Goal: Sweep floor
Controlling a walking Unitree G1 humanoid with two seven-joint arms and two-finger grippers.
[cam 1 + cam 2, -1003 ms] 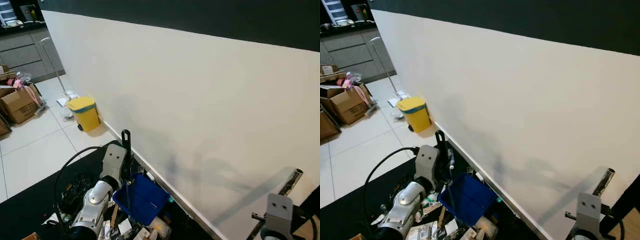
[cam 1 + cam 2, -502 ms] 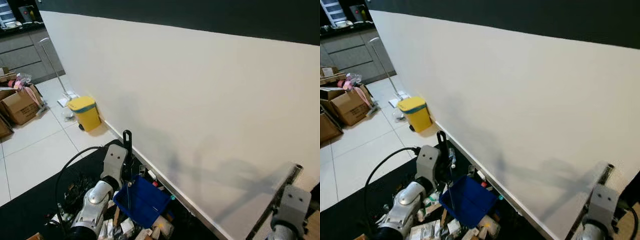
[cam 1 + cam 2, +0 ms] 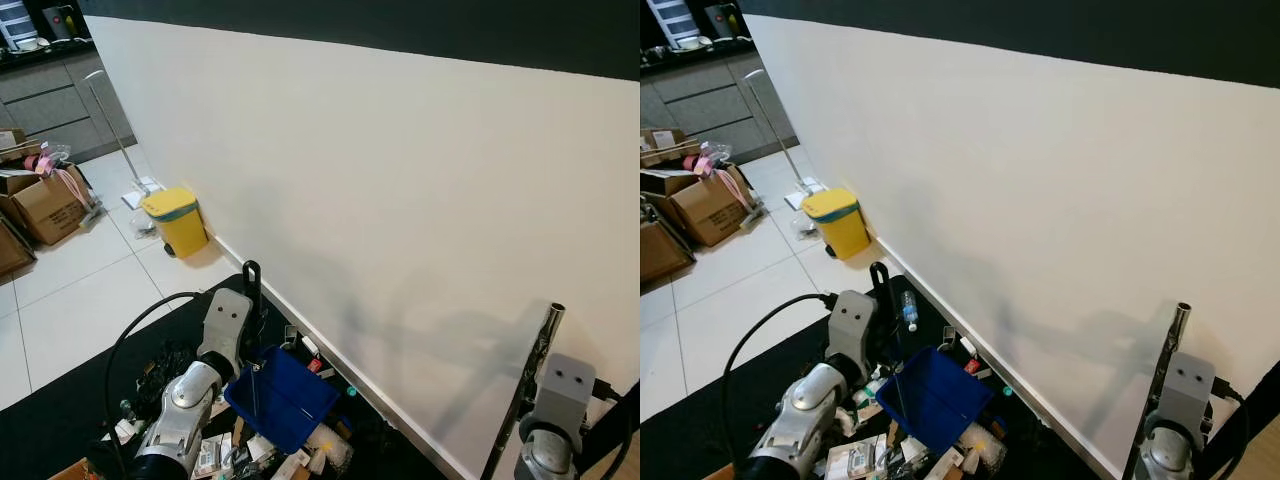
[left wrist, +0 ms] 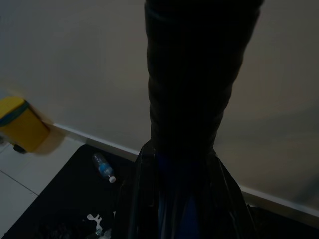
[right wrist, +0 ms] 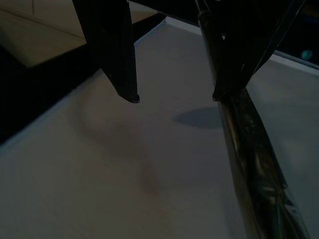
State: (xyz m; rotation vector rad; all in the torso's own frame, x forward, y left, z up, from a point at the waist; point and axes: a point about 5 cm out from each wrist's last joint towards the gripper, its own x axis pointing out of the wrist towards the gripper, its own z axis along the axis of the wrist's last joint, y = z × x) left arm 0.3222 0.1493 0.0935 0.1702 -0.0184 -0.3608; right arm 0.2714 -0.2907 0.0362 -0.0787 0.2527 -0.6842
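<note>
The left gripper (image 3: 252,283) pinches the light, stiff dustpan (image 3: 283,397) handle at lower left; the right gripper (image 5: 174,97), jaws spread, meets the slick metal pole (image 3: 522,388), best held mid-shaft.

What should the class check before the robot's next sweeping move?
1. Dustpan at left gripper, firmly held: ok, the handle is between the jaws.
2. Pole gripped by right gripper: not ok, fingers apart, pole alongside one.
3. Litter within view on the mat: ok.
4. Bottle located: ok, lying on the mat near the wall.
5. Bin upright by the wall: ok.
</note>
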